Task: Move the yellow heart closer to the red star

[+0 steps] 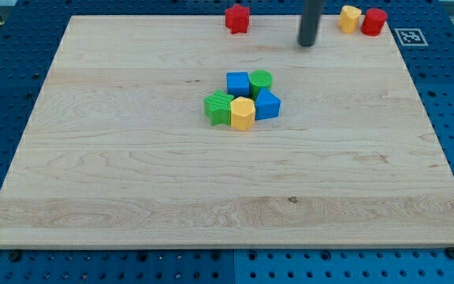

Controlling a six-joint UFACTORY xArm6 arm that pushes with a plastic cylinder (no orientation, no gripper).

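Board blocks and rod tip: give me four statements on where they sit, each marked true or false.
1. The yellow heart sits beside a red block at the view's top right. True.
2. My tip touches the red star. False: it stands apart, between the star and the heart.
3. Five blocks cluster mid-board, including a yellow block. True.
4. The red star lies at the view's bottom. False: it is at the top edge.

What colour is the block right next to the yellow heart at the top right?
Red: the red block touches the yellow heart on its right, clear in the camera view.
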